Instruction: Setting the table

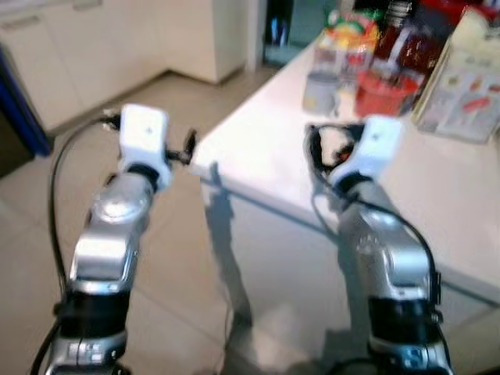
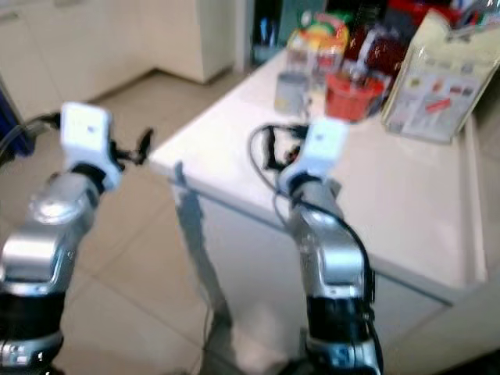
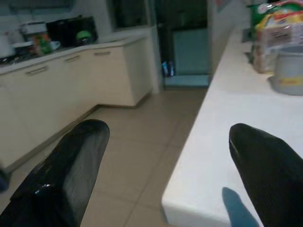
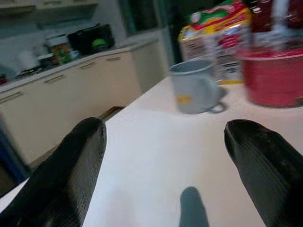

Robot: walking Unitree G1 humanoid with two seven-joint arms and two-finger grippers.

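Right gripper [image 4: 165, 175] hovers over the white table [image 1: 437, 195], fingers spread wide, empty; left gripper [image 3: 165, 175] likewise wide, at the table's near corner; grey mug [image 4: 194, 85] and red bowl [image 4: 272, 75] stand at the far edge.

A white table [image 2: 391, 195] is being shown running toward 1 o'clock, with a grey mug [image 2: 291, 92], a red bowl [image 2: 353, 95] and a printed packet [image 2: 433, 82] grouped at its 12 o'clock end. The right arm [image 2: 324, 234] is being held over the table's near edge, the left arm [image 2: 55, 226] above the tiled floor [image 2: 133, 266] at 9 o'clock.
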